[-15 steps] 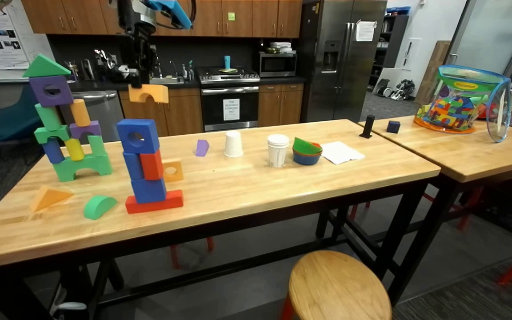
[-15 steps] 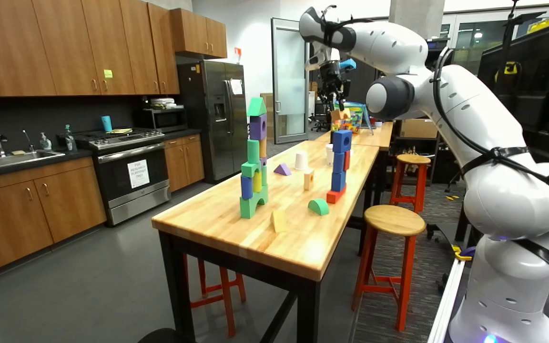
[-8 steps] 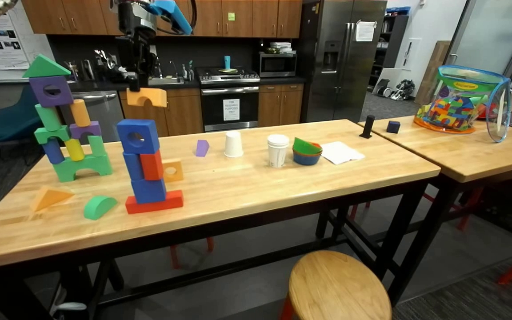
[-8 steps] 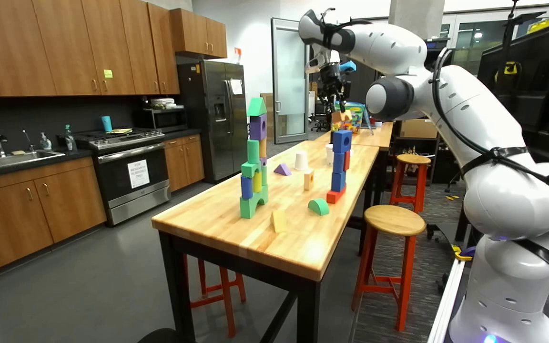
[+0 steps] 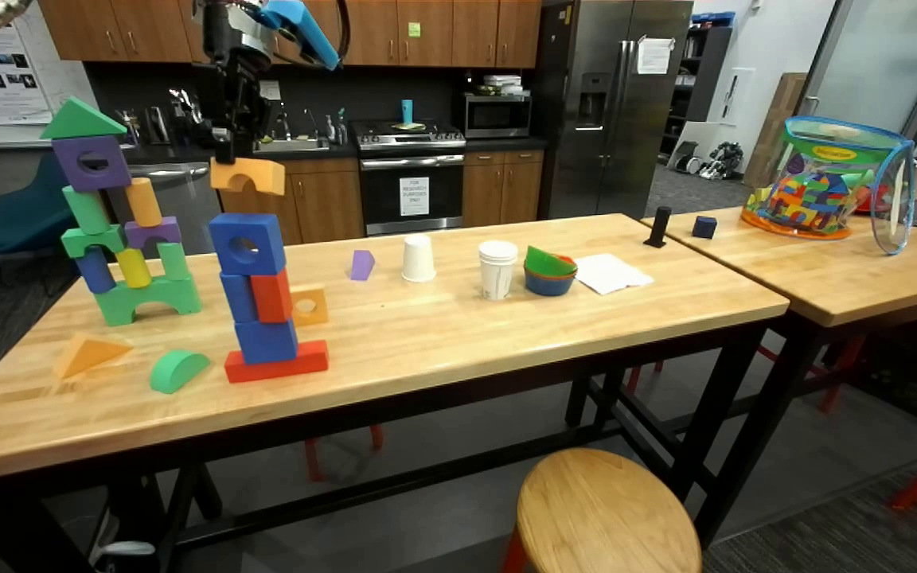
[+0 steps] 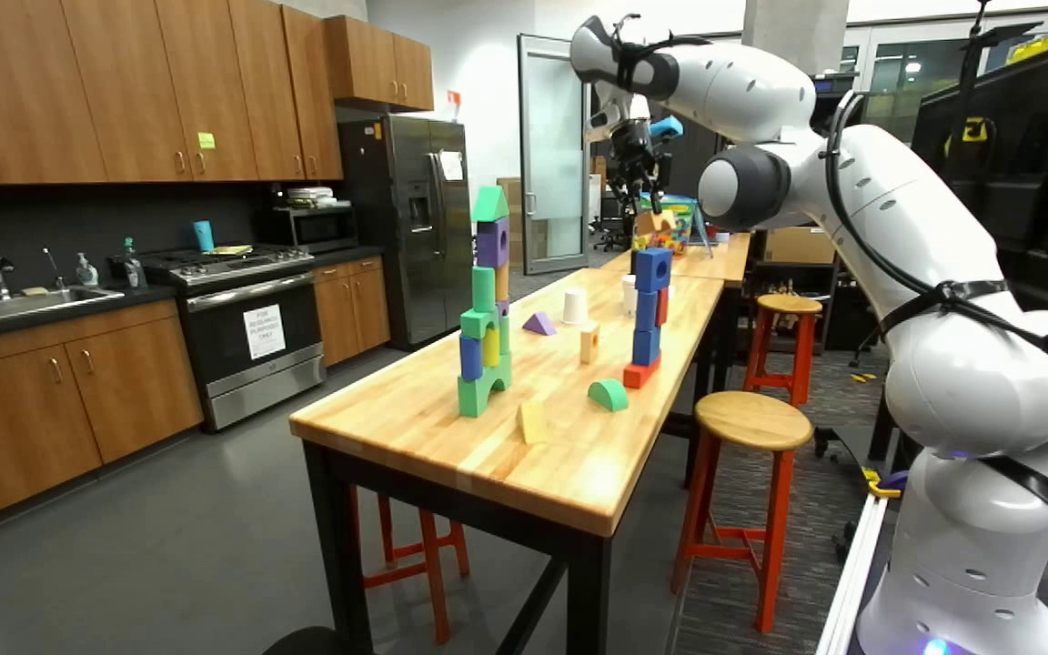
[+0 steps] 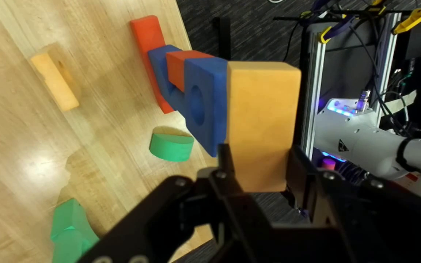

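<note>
Arch block [image 7: 264,126] between claw [image 7: 261,157] fingers [image 7: 225,159]

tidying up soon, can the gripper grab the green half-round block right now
Probably not: the gripper is clamped on the orange arch, leaving no free grip, though the green half-round block sits apart.

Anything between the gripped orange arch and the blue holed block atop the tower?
Only open air: a gap shows under the orange arch, above the blue holed block, in both exterior views. In the wrist view they overlap, hiding it.
</note>
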{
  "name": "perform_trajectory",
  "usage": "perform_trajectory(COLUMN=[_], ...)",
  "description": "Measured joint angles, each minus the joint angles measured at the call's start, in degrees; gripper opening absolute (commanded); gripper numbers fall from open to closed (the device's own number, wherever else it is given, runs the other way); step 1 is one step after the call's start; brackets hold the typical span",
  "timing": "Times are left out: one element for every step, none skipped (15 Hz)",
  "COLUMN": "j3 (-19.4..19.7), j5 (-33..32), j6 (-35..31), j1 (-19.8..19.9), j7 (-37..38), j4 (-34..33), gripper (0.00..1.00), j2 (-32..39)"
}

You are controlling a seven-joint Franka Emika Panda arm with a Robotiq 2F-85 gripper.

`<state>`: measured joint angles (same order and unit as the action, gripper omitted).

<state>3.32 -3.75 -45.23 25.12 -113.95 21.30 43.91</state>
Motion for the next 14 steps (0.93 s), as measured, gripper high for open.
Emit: perform_trajectory(j3=[-0.03, -0.06, -0.07, -0.08, -0.09, -0.09, -0.09, -0.09, -0.09, -0.09, -0.09, -0.09, -0.09, -0.09], j5=[0.25, 0.52, 0.74, 0.96, 1.20, 1.41, 1.52, 1.57, 1.58, 1.58, 1.58, 1.59, 1.59, 1.59], j6=[0.00, 0.01, 0.03, 0.08, 0.13, 0.19, 0.28, 0.38, 0.51, 0.64, 0.75, 0.84, 0.89, 0.93], j1=[0.00, -0.01, -0.01, -0.01, 0.00, 0.00, 0.01, 0.01, 0.02, 0.03, 0.05, 0.09, 0.13, 0.18], j7=[0.38, 0.76, 1.02, 1.23, 1.50, 1.83, 2.04, 2.17, 2.27, 2.37, 2.43, 2.48, 2.49, 2.49], j4=[0.00, 0.00, 0.00, 0.00, 0.00, 0.01, 0.01, 0.01, 0.01, 0.01, 0.02, 0.02, 0.02, 0.04], gripper=[0.15, 0.15, 0.15, 0.15, 0.15, 0.15, 0.15, 0.15, 0.15, 0.15, 0.15, 0.15, 0.15, 0.15], j2=[0.00, 0.00, 0.00, 0.00, 0.00, 0.00, 0.00, 0.00, 0.00, 0.00, 0.00, 0.00, 0.00, 0.00])
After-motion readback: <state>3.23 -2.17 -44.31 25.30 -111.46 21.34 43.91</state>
